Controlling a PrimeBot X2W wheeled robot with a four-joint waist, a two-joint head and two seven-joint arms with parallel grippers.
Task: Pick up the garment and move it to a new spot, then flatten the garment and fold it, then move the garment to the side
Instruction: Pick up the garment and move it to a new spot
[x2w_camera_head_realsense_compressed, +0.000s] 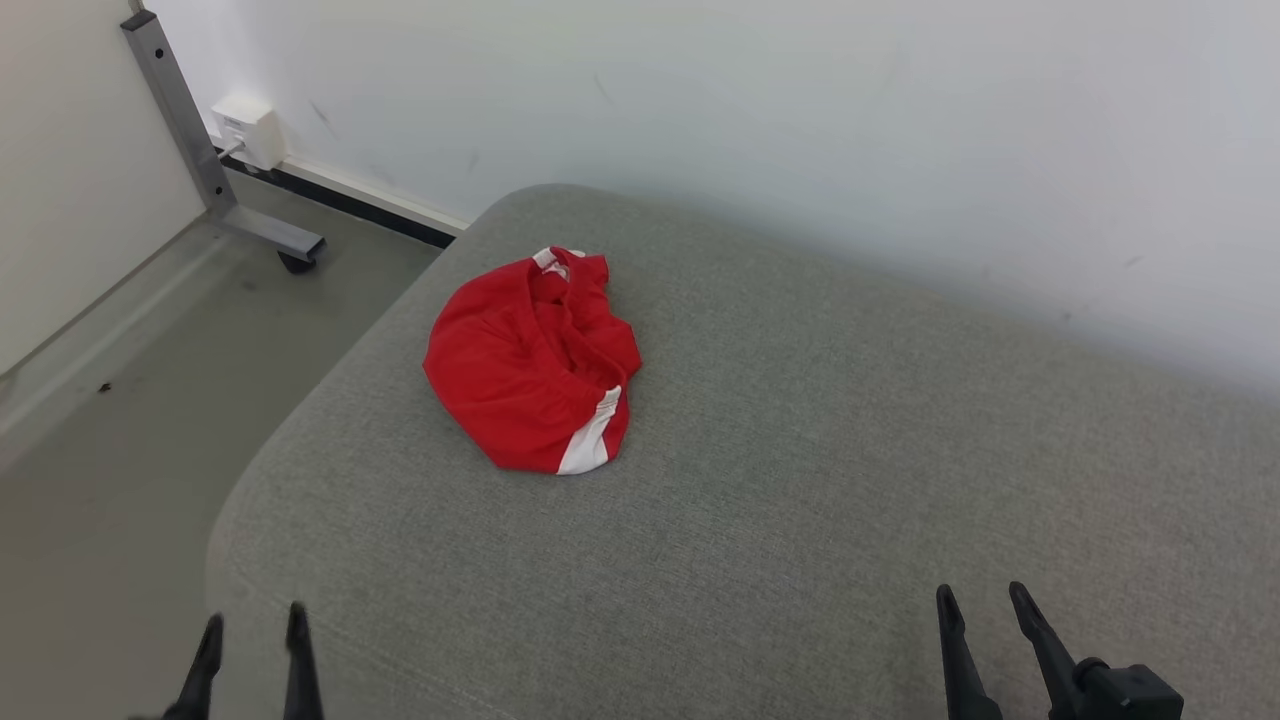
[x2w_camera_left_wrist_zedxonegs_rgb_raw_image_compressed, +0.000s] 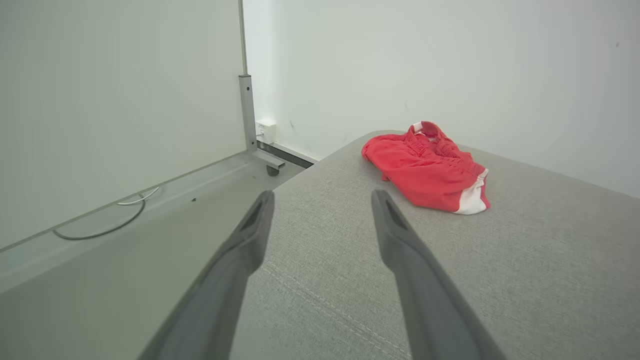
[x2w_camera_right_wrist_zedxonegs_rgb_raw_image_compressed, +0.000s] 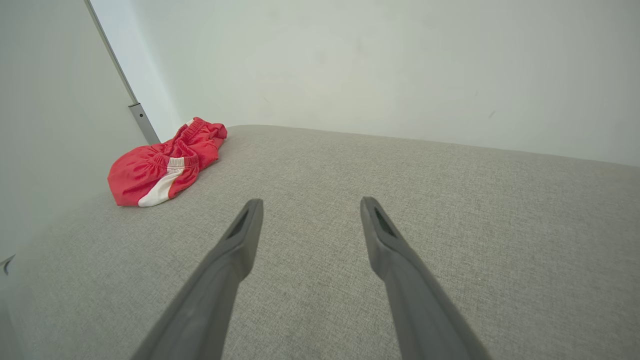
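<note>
Your head camera looks forward and down from above the near edge of the grey cushion (x2w_camera_head_realsense_compressed: 800, 450), with the white wall (x2w_camera_head_realsense_compressed: 800, 120) at 12 o'clock and the red shorts (x2w_camera_head_realsense_compressed: 535, 365) toward 10 o'clock. Your left wrist camera sits low over the cushion's left edge, sighting along the left gripper (x2w_camera_left_wrist_zedxonegs_rgb_raw_image_compressed: 322, 195); the shorts lie near, at 1 o'clock. Your right wrist camera sits low too, sighting along the right gripper (x2w_camera_right_wrist_zedxonegs_rgb_raw_image_compressed: 311, 201), with the shorts farther off at 10 o'clock. All three views share shorts, cushion and wall.

Grey fabric cushion (x2w_camera_head_realsense_compressed: 800, 480) with rounded corners, stands against white wall. Crumpled red garment (x2w_camera_head_realsense_compressed: 530, 365) with white trim lies on far-left part.
</note>
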